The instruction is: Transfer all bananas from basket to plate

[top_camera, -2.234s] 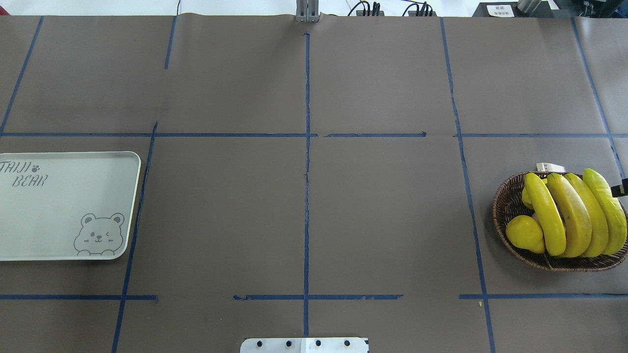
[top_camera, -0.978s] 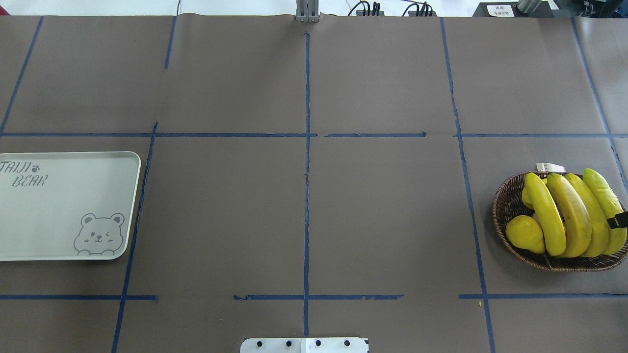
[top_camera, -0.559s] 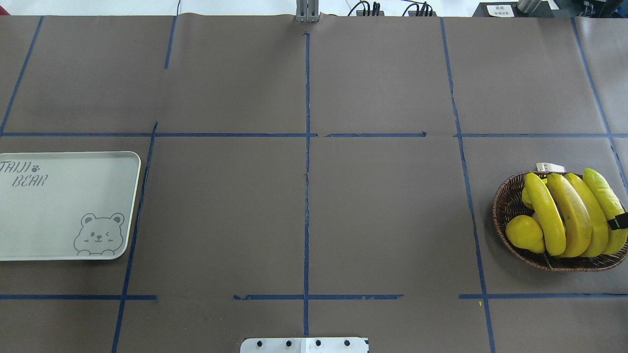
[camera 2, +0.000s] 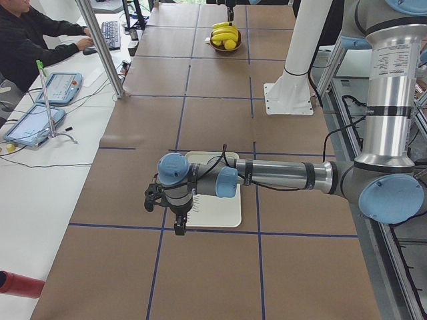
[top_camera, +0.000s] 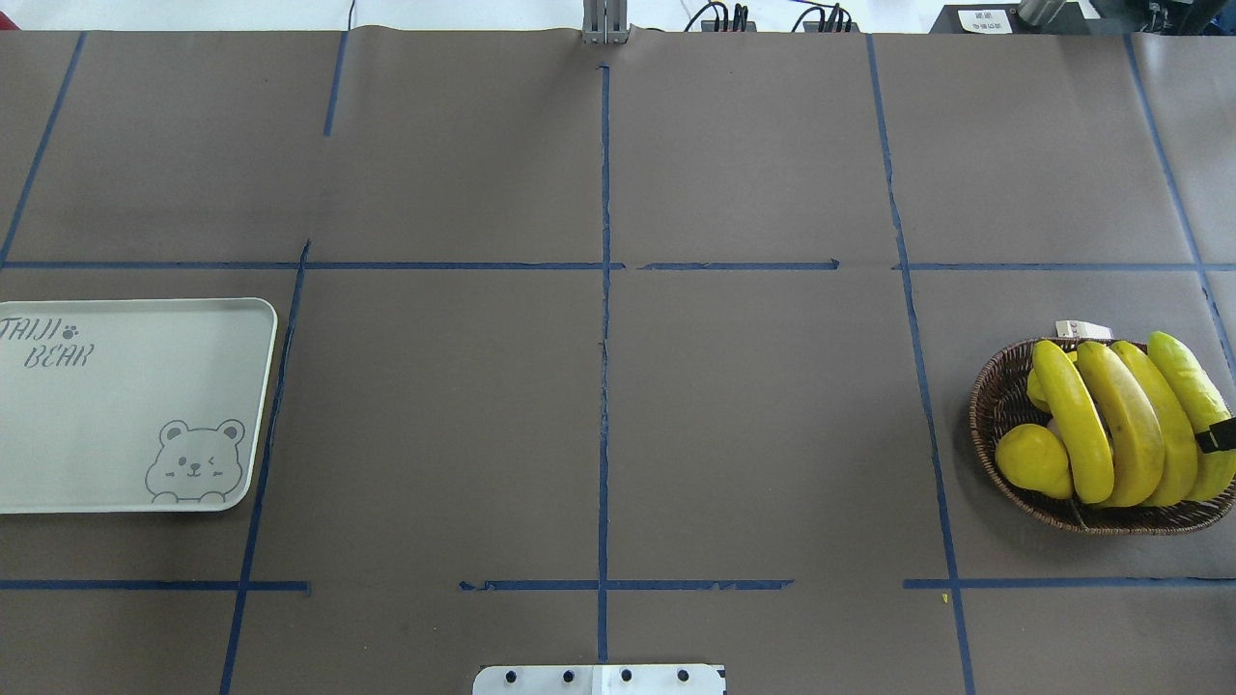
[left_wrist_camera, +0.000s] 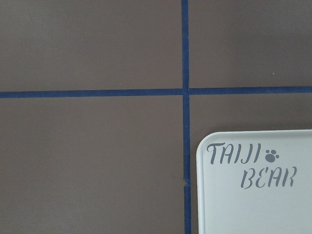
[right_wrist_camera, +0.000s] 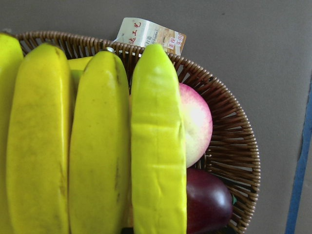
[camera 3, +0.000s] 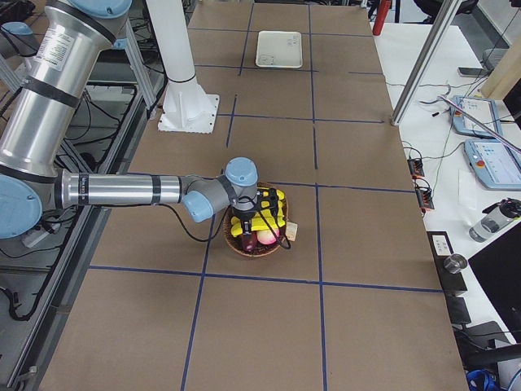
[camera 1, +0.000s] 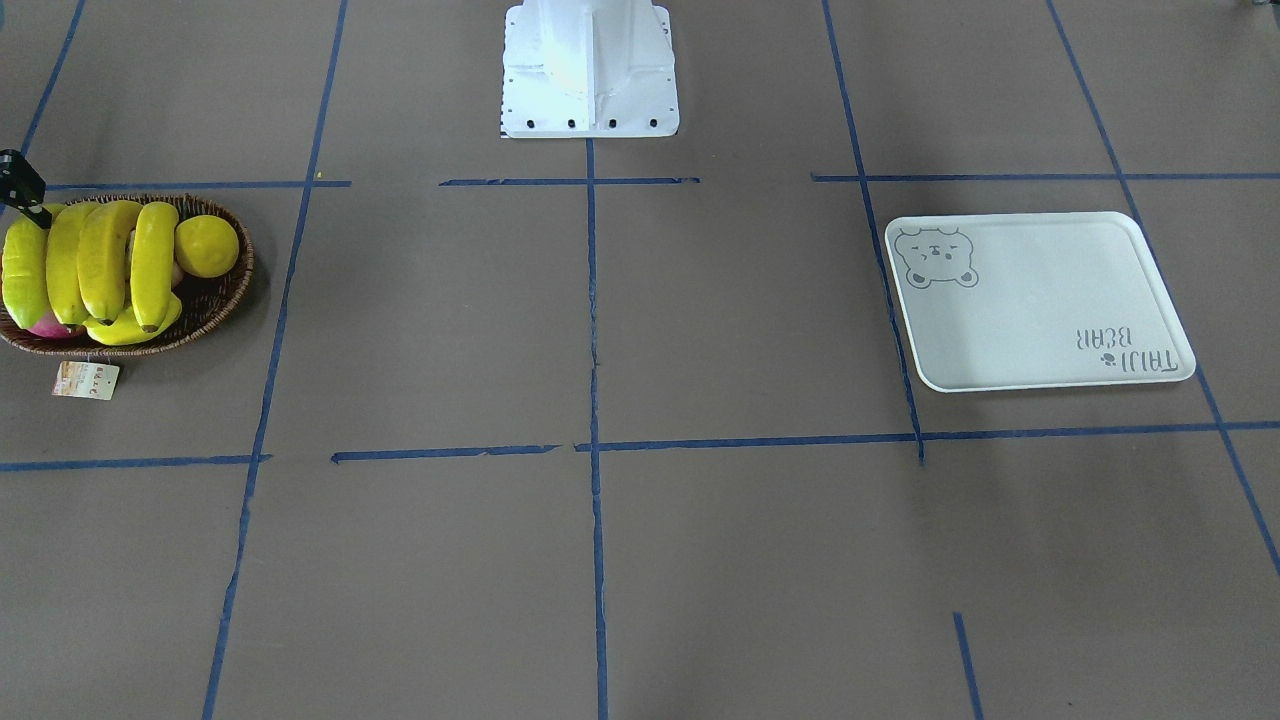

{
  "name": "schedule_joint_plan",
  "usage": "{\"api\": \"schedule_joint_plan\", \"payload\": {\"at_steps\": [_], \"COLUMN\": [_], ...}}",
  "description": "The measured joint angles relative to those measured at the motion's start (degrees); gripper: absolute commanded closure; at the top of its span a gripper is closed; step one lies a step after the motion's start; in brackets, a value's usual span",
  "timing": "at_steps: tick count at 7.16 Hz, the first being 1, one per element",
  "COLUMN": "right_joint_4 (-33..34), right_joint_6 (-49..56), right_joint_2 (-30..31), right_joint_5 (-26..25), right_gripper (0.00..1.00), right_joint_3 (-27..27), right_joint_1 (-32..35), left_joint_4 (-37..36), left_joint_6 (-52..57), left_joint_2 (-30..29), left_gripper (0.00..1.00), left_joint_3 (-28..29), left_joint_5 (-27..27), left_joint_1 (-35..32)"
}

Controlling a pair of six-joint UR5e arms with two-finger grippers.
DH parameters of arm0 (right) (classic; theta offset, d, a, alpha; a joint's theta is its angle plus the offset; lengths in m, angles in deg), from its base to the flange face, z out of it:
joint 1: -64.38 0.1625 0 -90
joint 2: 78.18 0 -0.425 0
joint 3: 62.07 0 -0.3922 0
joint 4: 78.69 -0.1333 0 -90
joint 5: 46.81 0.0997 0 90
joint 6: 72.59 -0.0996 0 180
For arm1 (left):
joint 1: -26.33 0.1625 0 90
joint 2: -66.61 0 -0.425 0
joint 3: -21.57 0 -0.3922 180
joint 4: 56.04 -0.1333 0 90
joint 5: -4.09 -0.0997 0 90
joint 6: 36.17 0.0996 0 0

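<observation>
Four yellow bananas (top_camera: 1125, 425) lie side by side across the brown wicker basket (top_camera: 993, 405) at the table's right end. They also fill the left and middle of the right wrist view (right_wrist_camera: 102, 146). Of my right gripper only a black tip (top_camera: 1219, 436) shows, over the rightmost banana (top_camera: 1193, 386). It is partly open. The off-white bear plate (top_camera: 116, 405) lies bare at the left end. My left gripper (camera 2: 175, 223) hangs by the plate's outer edge and shows only in the exterior left view, so its state is unclear.
The basket also holds a round yellow fruit (top_camera: 1033, 460), a pink peach (right_wrist_camera: 195, 122) and a dark purple fruit (right_wrist_camera: 207, 200). A paper tag (top_camera: 1080, 328) lies at its far rim. Blue tape lines cross the brown table cover.
The right gripper's black tip moved from the rightmost banana's far end toward its middle, then stayed still. Bananas, basket and plate have not moved.
</observation>
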Motion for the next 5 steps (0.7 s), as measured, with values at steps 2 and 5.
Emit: {"api": "schedule_joint_plan", "payload": {"at_steps": [2, 5], "right_joint_4": [0.0, 0.1], "right_joint_6": [-0.4, -0.4], "right_joint_2": [-0.2, -0.5], "right_joint_5": [0.0, 0.0], "right_gripper": [0.35, 0.75], "right_joint_3": [0.1, 0.4], "right_joint_1": [-0.8, -1.6], "left_joint_4": [0.0, 0.0], "left_joint_6": [0.0, -0.1], "left_joint_2": [-0.1, -0.3], "left_gripper": [0.0, 0.0], "left_joint_3": [-0.1, -0.1], "left_joint_5": [0.0, 0.0], "left_joint_1": [0.0, 0.0]}}
